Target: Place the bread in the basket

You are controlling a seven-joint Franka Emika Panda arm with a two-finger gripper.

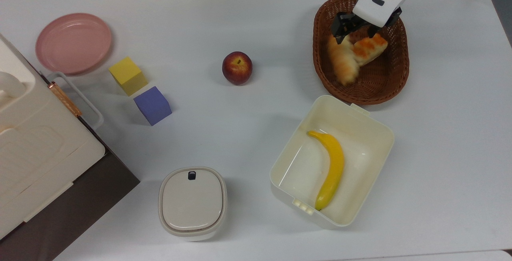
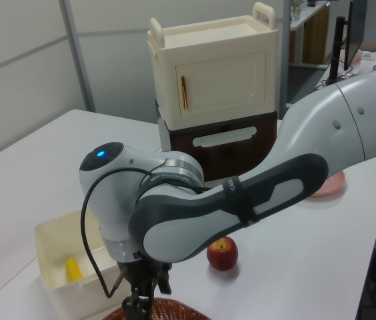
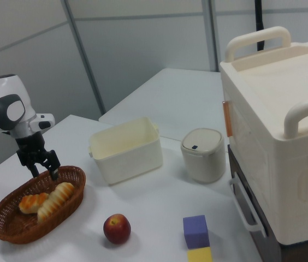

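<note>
Gripper (image 1: 355, 33) hangs spread and empty over the basket (image 1: 396, 81), bread (image 1: 342, 63) just below it inside, touching the other roll (image 1: 370, 48); I'd lift straight up so the fingers clear rim and rolls.

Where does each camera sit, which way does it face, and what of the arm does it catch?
Top view: overhead, looking straight down at the table; the gripper hangs open over the basket, the bread lying in it.
Left view: low at the basket end, facing the cabinet; the arm spans the foreground.
Right view: low at the cabinet end, facing the basket; the wrist and gripper show above it.
Shared: the apple shows in all three.
</note>
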